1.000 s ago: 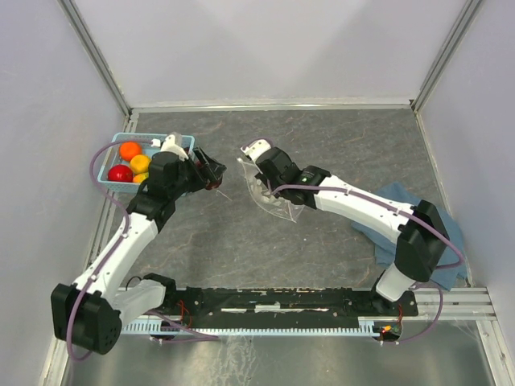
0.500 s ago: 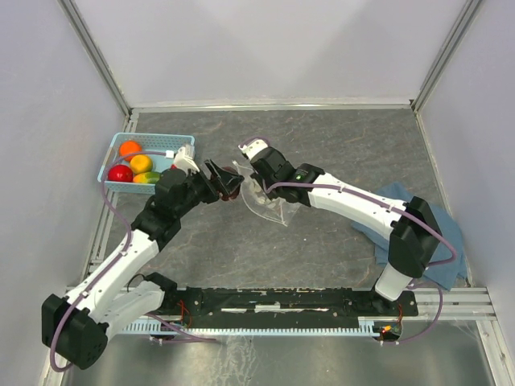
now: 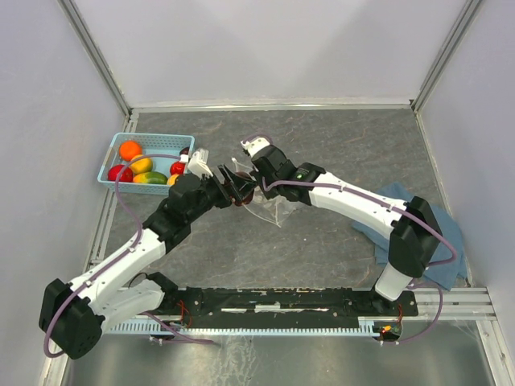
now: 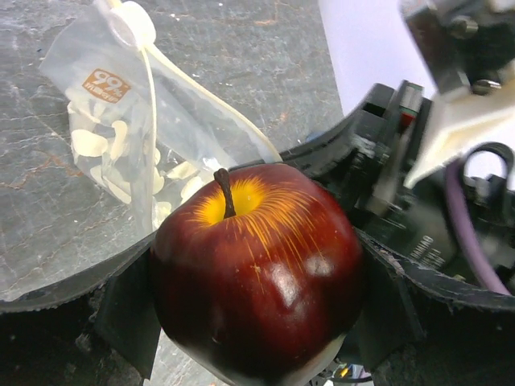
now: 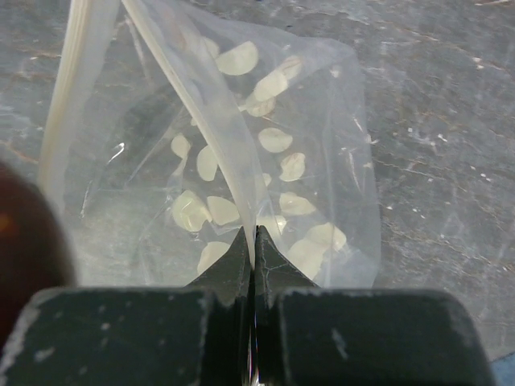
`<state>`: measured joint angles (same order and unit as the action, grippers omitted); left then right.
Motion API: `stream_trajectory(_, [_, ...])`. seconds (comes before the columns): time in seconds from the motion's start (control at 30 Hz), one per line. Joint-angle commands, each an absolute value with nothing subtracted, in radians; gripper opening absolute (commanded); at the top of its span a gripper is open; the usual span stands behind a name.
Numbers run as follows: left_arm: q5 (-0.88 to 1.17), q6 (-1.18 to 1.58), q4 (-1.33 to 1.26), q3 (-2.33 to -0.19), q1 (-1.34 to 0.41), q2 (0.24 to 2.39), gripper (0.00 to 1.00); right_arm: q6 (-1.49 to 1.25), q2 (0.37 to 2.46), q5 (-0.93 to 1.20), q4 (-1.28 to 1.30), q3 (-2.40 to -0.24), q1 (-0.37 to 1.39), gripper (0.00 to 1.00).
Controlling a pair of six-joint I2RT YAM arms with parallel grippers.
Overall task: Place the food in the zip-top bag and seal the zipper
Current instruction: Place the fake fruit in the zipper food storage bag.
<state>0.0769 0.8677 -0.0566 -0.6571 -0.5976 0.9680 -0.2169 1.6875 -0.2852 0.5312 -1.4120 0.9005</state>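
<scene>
Left gripper [image 3: 235, 190]: closed around a glossy dark-red toy apple [image 4: 257, 273] with a yellow flush at the stem. We read this as the carry to the bag mouth.
Right gripper [image 5: 254, 241]: pinched shut on one lip of the clear, floppy zip-top bag [image 5: 273, 153] holding loose pale flat pieces. It lifts the lip so the mouth gapes toward the apple.
Bag position: just 11 o'clock of the middle of the grey stone-look surface [image 3: 338, 145], with its body trailing toward 5 o'clock from the pinch.
Zipper: the thin pale strip [image 5: 76, 96] runs up at 11 o'clock in the right wrist view. We judge it unsealed.
Other food: orange, red, yellow and green toy pieces [image 3: 129, 149] sit in the light-blue perforated plastic basket [image 3: 153, 136] at 10 o'clock.
Blue cloth [image 3: 452, 233]: at 4 o'clock, partly under the right arm.
Hidden: from above, the arms cover the apple and the mouth, so we cannot tell whether the apple has crossed the lip. The bag interior is not empty: the pale pieces lie in it.
</scene>
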Motion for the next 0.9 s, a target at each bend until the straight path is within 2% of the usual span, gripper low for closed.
stream_trajectory(0.0, [0.005,0.923,-0.115,-0.632,-0.608,0.981,0.45,-0.249,1.626,-0.241,0.459,-1.424,0.913,0.02])
stream_trajectory(0.3, [-0.136,0.893,0.017,-0.644,-0.609,0.992,0.45,-0.278,1.572,-0.221,0.419,-1.388,0.910,0.02])
stream_trajectory(0.53, [-0.139,0.860,0.075,-0.708,-0.621,1.030,0.49,-0.305,1.565,-0.154,0.375,-1.367,0.911,0.02])
stream_trajectory(0.87, [-0.256,0.817,0.184,-0.812,-0.698,1.113,0.68,-0.351,1.570,-0.066,0.325,-1.348,0.912,0.02])
